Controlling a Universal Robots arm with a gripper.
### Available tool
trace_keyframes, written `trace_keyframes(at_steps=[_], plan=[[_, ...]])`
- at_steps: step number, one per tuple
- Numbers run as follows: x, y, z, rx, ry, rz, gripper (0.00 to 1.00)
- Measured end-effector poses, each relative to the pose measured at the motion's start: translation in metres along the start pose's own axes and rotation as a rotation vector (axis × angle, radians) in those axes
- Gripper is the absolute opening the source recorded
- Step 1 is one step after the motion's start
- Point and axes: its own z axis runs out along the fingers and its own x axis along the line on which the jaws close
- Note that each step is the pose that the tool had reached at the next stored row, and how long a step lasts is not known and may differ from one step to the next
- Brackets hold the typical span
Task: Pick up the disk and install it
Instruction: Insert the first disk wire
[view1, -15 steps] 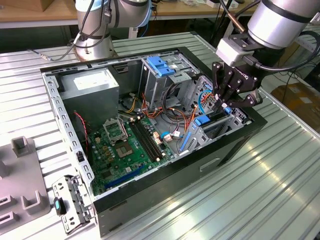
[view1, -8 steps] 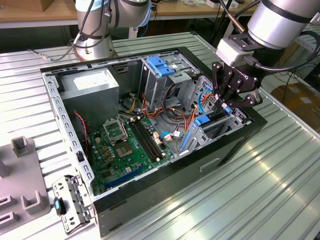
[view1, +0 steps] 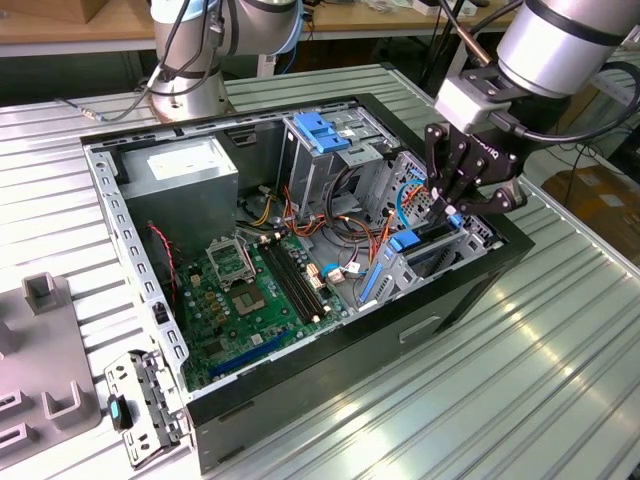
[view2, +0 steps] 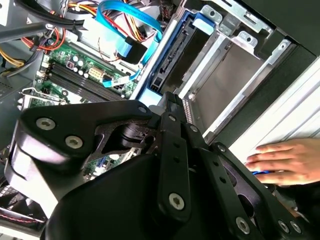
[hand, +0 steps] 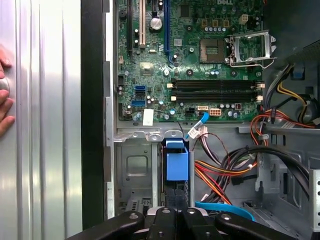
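A ribbed metal tabletop (view1: 520, 380) carries an open black computer case (view1: 300, 385) lying on its side. The grey arm (view1: 560, 40) reaches down from the exterior view's right, over that end of the case. Inside, a green circuit board (view1: 250, 290) covers the floor. A grey metal box with a white sticker (view1: 190, 170) sits in the far corner, and a metal cage with a blue plastic top (view1: 320, 135) stands beside it. At the end below the arm is a bare metal drive bay (view2: 230, 75).

The black hand (view1: 453, 205) hangs just above this bay. Its fingers are shut and empty at the near end of the disk (hand: 176, 160). The disk stands on edge in a slot of the bay, its blue side rail (view2: 150, 65) toward the circuit board and bunched coloured wires (hand: 225, 175) just beside it. A person's fingers (view2: 280, 157) rest on the tabletop outside the case wall.
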Motion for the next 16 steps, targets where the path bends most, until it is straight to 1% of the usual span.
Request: trace_keyframes(at_steps=[4, 6, 8, 10, 12, 13, 15, 16], plan=[[0.0000, -0.0001, -0.0011, -0.0014, -0.0014, -0.047, 0.11], [-0.0003, -0.0016, -0.0012, -0.0016, -0.0008, -0.049, 0.11], [-0.0003, -0.0077, -0.0012, -0.0018, -0.0005, -0.050, 0.11], [-0.0004, -0.0110, -0.0013, -0.0018, -0.0005, -0.051, 0.11], [-0.0005, -0.0159, -0.0013, -0.0024, -0.0005, -0.052, 0.11], [-0.0006, -0.0206, -0.0014, -0.0032, -0.0005, -0.052, 0.11], [-0.0006, -0.0245, -0.0014, -0.0040, -0.0006, -0.053, 0.11], [-0.0008, -0.0279, -0.0015, -0.0054, -0.0005, -0.054, 0.11]])
